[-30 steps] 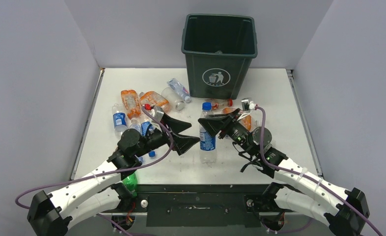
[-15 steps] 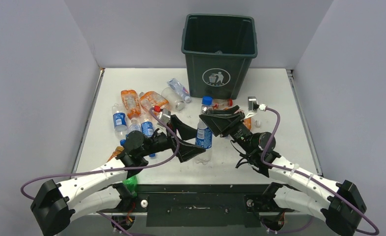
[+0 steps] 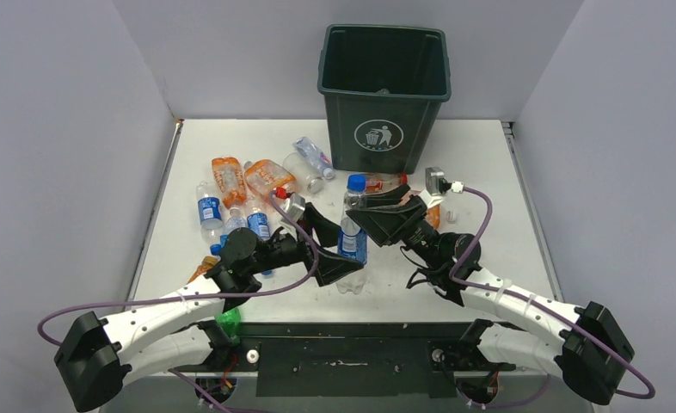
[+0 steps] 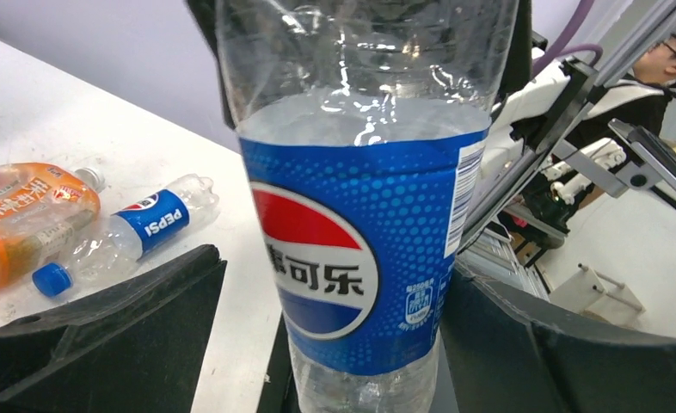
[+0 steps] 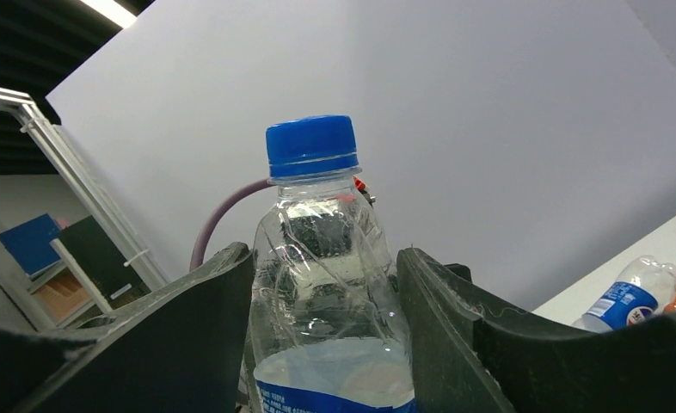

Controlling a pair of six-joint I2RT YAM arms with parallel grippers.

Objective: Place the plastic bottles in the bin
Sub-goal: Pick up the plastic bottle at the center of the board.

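A clear Pepsi bottle [image 3: 350, 241] with a blue label and blue cap is held tilted in the air above the table's middle front. My right gripper [image 3: 359, 209] is shut on its upper part; in the right wrist view both fingers press the bottle [image 5: 317, 258] around my gripper's middle [image 5: 324, 284]. My left gripper [image 3: 347, 254] is open around the lower body; in the left wrist view the bottle [image 4: 352, 258] is between the jaws [image 4: 352, 344], with a gap on the left side. The dark green bin [image 3: 384, 86] stands at the back. Several more bottles lie at left, among them orange ones [image 3: 228, 176].
Blue-labelled bottles [image 3: 208, 209] lie by my left arm. A green bottle [image 3: 227, 320] sits at the near edge. A red-capped bottle [image 3: 386, 181] lies in front of the bin. White walls close in left, right and back.
My right gripper has lifted the bottle by its upper part and swung its bottom leftward. My left gripper has moved right, its open jaws now around the bottle's lower body.
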